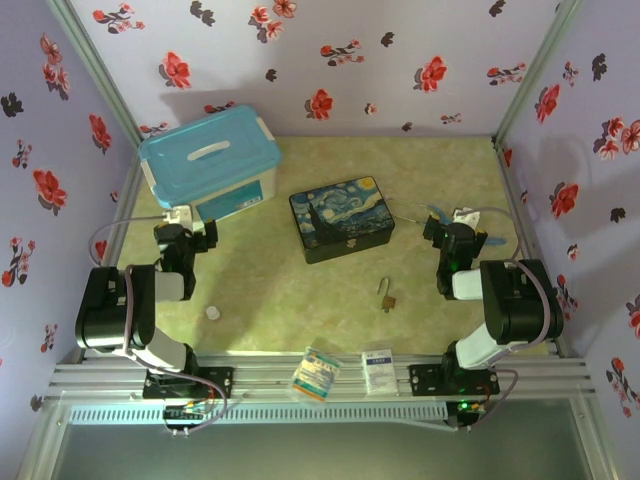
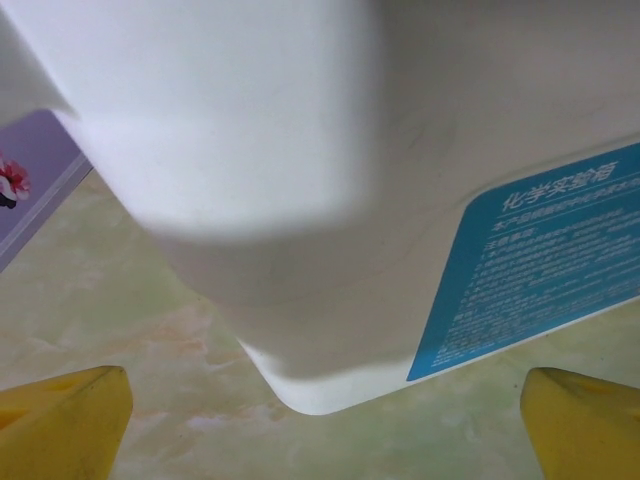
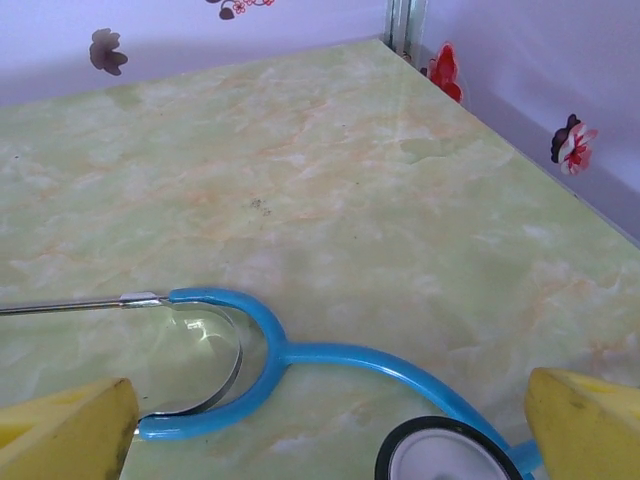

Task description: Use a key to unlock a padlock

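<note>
— Right fingers (image 3: 60, 435): wide apart, empty. Left fingers (image 2: 65, 425): likewise.
— Padlock (image 1: 387, 296)?
— Flat on the counter (image 1: 270, 300), nearer the right arm (image 1: 505, 300), back toward its base and inward; shackle (image 1: 384, 286) end farthest, body nearest.

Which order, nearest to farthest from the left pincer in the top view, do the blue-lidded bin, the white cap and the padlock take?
From the left pincer:
1. Blue-lidded bin, right in front of it, far left.
2. White cap, left side, towards the arm bases.
3. Padlock, right of centre.
</note>
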You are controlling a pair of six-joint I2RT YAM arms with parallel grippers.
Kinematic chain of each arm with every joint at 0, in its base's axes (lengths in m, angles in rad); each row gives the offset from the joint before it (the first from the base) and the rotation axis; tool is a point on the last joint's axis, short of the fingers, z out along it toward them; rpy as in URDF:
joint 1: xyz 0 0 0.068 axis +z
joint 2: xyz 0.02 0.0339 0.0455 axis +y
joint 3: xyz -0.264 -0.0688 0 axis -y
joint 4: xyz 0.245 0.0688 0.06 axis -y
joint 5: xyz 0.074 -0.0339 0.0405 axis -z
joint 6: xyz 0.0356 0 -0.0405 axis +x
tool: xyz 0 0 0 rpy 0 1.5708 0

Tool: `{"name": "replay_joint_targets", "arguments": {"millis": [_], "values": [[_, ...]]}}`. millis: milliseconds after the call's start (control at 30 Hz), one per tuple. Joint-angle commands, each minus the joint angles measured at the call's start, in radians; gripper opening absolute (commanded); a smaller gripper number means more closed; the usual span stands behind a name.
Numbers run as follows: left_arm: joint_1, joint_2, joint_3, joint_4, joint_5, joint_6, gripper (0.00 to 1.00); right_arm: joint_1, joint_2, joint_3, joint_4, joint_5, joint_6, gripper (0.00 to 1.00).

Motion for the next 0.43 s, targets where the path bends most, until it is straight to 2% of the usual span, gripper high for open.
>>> {"name": "replay_joint_targets", "arguments": {"millis": [0,400], "values": [[-0.020,0.009,-0.010,0.066,-0.143,-0.049,1.00,-0.004,0.000,0.008,0.015,-0.009,-0.017,0.99],[-0.025,0.009,-0.010,0.068,-0.147,-0.043,1.00,-0.015,-0.003,0.016,-0.005,-0.056,-0.021,0.99]]}}
